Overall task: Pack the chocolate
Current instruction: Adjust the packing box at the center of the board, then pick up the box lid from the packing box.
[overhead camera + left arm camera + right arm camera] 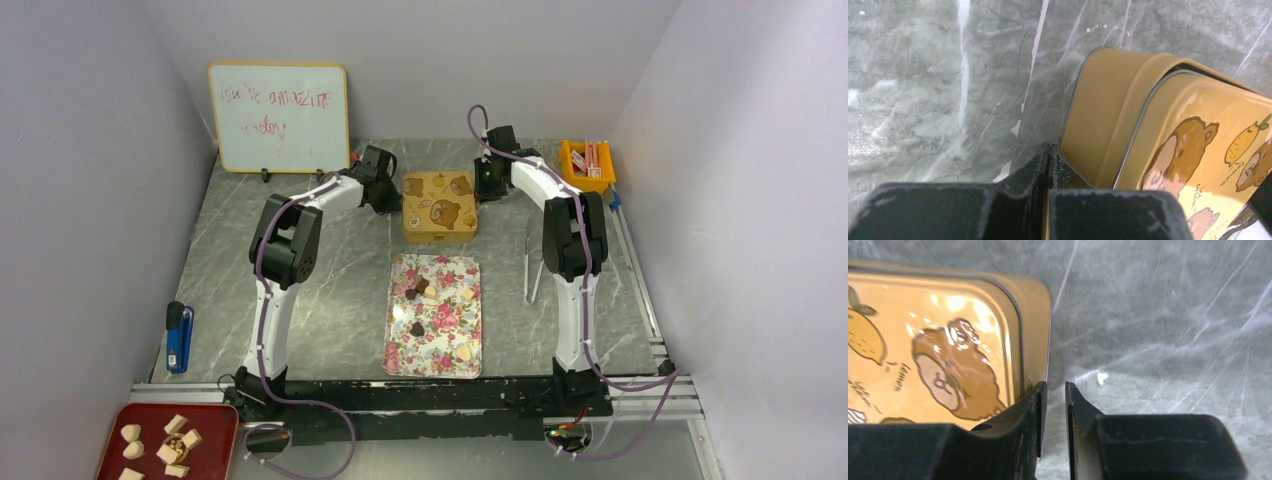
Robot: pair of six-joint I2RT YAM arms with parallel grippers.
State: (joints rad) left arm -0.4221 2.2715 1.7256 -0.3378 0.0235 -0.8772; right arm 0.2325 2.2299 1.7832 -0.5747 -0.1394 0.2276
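The chocolate [417,328] lies as several small dark, tan and cream pieces on a floral tray [400,350] in the middle of the table. Behind it stands a yellow tin [438,205] with bear pictures on its lid. My left gripper [391,198] is shut and empty, its tips [1049,150] against the tin's left wall [1098,105]. My right gripper [483,186] is at the tin's right side. Its jaws [1053,390] stand a narrow gap apart with nothing between them, the left finger [1033,405] over the tin's edge [1038,340].
A red tray [215,425] with pale blocky chunks sits at the near left. A blue tool [179,338] lies at the left edge. A whiteboard [280,117] stands at the back left, an orange bin [575,165] at the back right.
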